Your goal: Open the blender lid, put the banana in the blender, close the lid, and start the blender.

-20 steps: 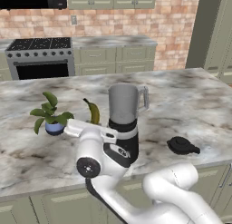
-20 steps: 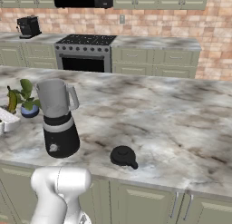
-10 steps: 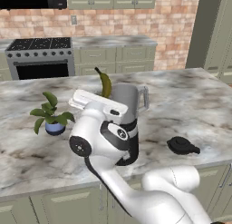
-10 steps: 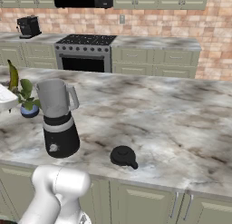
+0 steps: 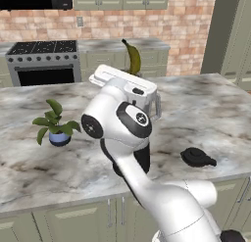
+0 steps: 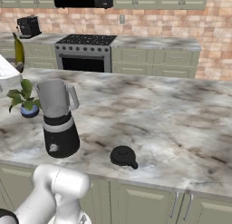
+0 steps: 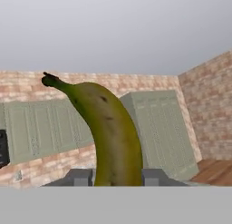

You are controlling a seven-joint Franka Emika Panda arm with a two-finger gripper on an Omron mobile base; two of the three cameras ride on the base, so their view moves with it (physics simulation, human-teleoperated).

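My gripper [image 7: 117, 178] is shut on the banana [image 7: 113, 132], which stands upright between the fingertips [image 7: 79, 177], stem end up. The yellow banana [image 5: 131, 57] pokes up above my white hand, high over the counter. In the right base view the banana [image 6: 18, 48] hangs up and to the left of the blender [image 6: 59, 121], whose clear jar stands open on its black base. My arm hides most of the blender [image 5: 158, 107] in the left base view, leaving its handle and part of its black base visible. The black blender lid [image 6: 123, 156] lies on the counter to the blender's right, and the lid [image 5: 196, 157] sits near the front edge.
A small potted plant [image 5: 56, 124] stands on the marble counter [image 6: 172, 128] left of the blender. Behind the counter run a stove [image 6: 84, 55], cabinets and a brick wall. A black coffee maker [image 6: 28, 26] sits on the back counter.
The arm has lifted the banana from counter height beside the plant, up and rightward toward the blender. The blender and lid have not moved.
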